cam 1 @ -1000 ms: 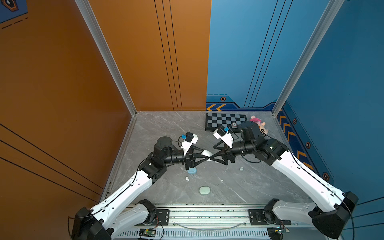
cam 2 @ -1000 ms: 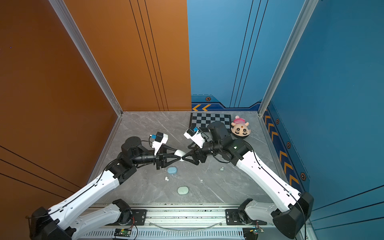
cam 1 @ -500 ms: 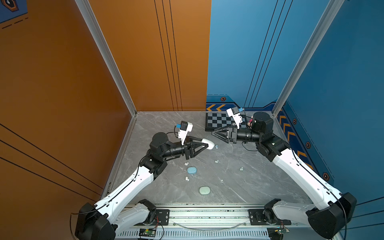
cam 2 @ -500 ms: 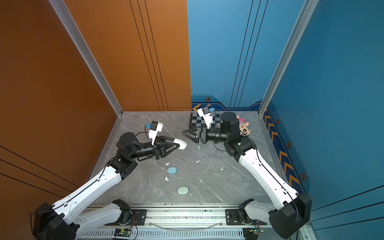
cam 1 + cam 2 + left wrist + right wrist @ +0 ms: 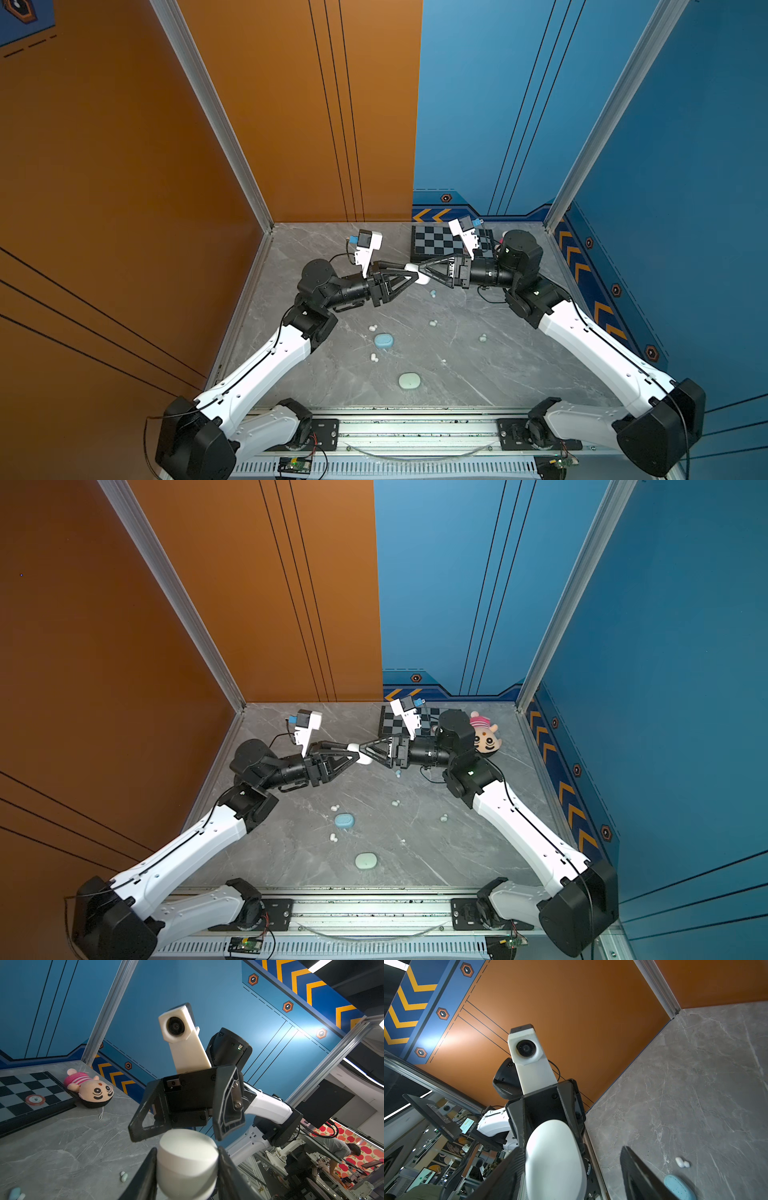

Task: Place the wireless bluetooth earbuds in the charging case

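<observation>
Held aloft: white charging case [image 5: 424, 279]; earbuds [image 5: 433, 323] loose on tabletop [image 5: 478, 374].
The left pincer [image 5: 411, 271] clamps the case over the far middle; the right pincer [image 5: 365, 750] stands wide around its other end. The earbuds lie scattered nearer.

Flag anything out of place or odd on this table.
Loose earbuds lie scattered across the grey table while the blue case and mint case lie shut. A plush doll lies at the checkerboard edge, foreign to this job.
</observation>
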Available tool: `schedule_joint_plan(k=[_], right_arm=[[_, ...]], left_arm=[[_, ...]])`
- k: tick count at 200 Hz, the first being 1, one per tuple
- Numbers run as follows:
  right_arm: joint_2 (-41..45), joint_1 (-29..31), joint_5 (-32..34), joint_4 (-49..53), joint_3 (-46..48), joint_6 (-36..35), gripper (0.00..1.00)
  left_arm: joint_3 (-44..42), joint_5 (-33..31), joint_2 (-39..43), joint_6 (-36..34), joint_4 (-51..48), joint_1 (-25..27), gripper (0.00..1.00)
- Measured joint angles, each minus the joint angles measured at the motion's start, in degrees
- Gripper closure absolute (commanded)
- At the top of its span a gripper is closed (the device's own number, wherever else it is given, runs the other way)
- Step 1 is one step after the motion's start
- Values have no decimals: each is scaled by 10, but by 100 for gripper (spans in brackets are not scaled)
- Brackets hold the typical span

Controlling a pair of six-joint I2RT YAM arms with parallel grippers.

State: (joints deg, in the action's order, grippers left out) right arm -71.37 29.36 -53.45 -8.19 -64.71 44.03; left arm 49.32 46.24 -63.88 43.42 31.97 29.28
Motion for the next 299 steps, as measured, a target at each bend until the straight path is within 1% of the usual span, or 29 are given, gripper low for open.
schedule_joint_plan(k=[28, 56, 75, 112, 143, 202, 213, 226, 240, 249, 282, 299], right_arm=[[0, 2, -1, -16, 4, 11, 28], [0, 8, -4, -27, 6, 22, 35], [0, 11, -6, -35, 6, 29, 38], [0, 12, -6, -43, 6, 39, 46], [0, 14, -5, -43, 6, 41, 50], [0, 14, -4, -45, 6, 43, 64], [0, 14, -3, -45, 6, 43, 66], [-1, 13, -3, -43, 6, 40, 68], [-1, 13, -2, -33, 2, 33, 72], [-1, 13, 1, -26, -2, 25, 72], [-1, 13, 10, -12, -8, 10, 73], [-1, 13, 12, -12, -8, 8, 73]], left_arm=[[0, -4, 0, 11, 11, -3, 100], [0, -9, 0, 17, 14, -5, 100], [0, -10, 0, 17, 15, -6, 100], [0, -15, 0, 21, 16, -9, 100], [0, -17, -2, 22, 21, -9, 100], [0, -16, -2, 39, 28, -11, 100], [0, -16, -3, 42, 30, -11, 97], [0, -16, -4, 45, 30, -11, 85], [0, -17, -4, 47, 30, -12, 76], [0, -17, -4, 47, 30, -12, 69], [0, -21, -4, 51, 30, -12, 59], [0, -24, -4, 54, 30, -12, 49]])
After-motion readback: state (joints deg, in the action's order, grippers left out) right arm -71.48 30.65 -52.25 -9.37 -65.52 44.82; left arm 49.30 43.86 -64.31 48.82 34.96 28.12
